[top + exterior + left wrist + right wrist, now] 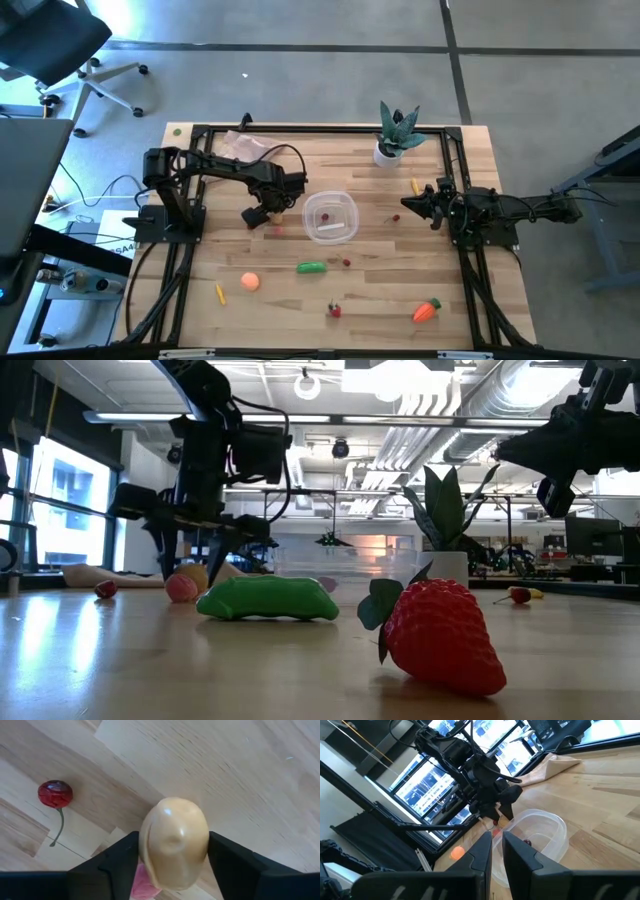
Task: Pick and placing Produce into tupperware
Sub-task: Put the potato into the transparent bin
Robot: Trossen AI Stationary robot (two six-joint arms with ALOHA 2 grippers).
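My left gripper [262,215] points down just left of the clear round tupperware [330,217], shut on a tan produce piece [174,842] beside a separate pink piece [142,887]. In the low view that piece [185,582] sits at table level under the fingers. A red cherry [55,794] lies on the wood beside it. Nearer the front lie a green pepper [311,267], an orange ball [250,282], a strawberry [335,310] and a carrot [427,311]. My right gripper [410,205] waits at the table's right, level, shut on nothing. My left gripper pinches the tan piece between its two fingers, one finger [122,860] on each of its two opposite sides [147,845]. The fingers come from above, pointing down. The piece's underside seems to rest on the table in the low view.
A spiky plant in a white pot [397,135] stands at the far edge, a beige cloth [245,145] at the far left. Small yellow pieces [220,293] [415,186] and cherries [347,262] lie scattered on the wood. The tupperware holds one small dark piece [527,841].
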